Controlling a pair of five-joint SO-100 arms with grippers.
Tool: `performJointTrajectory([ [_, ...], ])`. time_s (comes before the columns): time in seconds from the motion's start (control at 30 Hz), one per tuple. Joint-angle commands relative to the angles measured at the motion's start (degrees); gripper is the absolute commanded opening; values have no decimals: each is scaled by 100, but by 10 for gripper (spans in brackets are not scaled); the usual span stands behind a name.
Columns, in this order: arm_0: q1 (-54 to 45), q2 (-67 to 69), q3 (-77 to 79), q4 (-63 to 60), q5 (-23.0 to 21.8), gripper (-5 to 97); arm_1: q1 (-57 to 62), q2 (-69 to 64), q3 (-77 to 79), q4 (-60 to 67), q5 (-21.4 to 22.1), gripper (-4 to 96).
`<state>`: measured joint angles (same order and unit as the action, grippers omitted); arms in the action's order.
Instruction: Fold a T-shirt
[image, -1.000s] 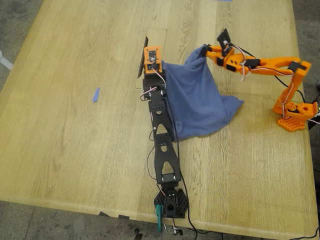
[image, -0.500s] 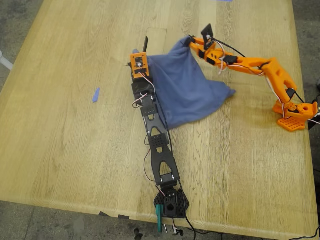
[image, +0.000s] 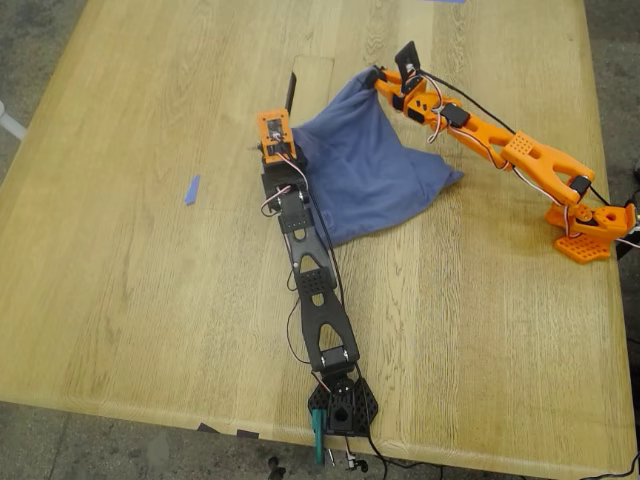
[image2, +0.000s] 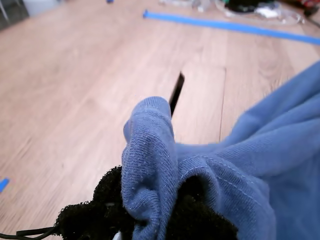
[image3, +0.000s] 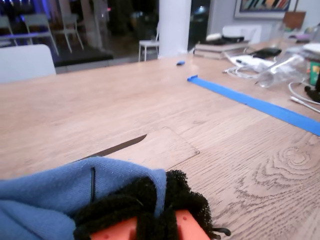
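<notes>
The slate-blue T-shirt (image: 365, 170) hangs bunched between my two grippers, its lower part resting on the table. Its print does not show. My first gripper (image: 293, 140), on the black arm, is shut on one gathered edge of the T-shirt (image2: 240, 160); the cloth wraps over its black foam pads (image2: 95, 210). My second gripper (image: 378, 75), on the orange arm, is shut on another corner of the T-shirt (image3: 50, 195), with cloth pinched between its black foam pads (image3: 175, 195). Both grippers hold the cloth raised near the table's far middle.
A rectangular inset panel (image: 312, 75) with a dark slot lies in the table just beyond the grippers. A small piece of blue tape (image: 192, 189) lies toward the exterior view's left. The orange base (image: 590, 230) and black base (image: 343, 405) stand at the table's edges. A long blue tape strip (image3: 260, 105) runs beyond.
Both grippers have moved toward the exterior view's left and the second one also farther away, dragging the T-shirt with them. The orange arm has stretched out.
</notes>
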<state>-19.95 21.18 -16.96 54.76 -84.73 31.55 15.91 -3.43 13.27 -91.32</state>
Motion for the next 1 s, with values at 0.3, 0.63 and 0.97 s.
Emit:
performJointTrajectory([
  [0.3, 53, 2496, -237, 2540, 18, -2, 88, 1934, -316, 3560, 9, -1],
  [0.63, 264, 3357, -237, 4219, 9, -2, -18, 2997, -316, 5994, -26, -1],
  [0.97, 765, 3876, -246, 5370, -105, -2, -229, 3718, -316, 7682, 79, -1],
])
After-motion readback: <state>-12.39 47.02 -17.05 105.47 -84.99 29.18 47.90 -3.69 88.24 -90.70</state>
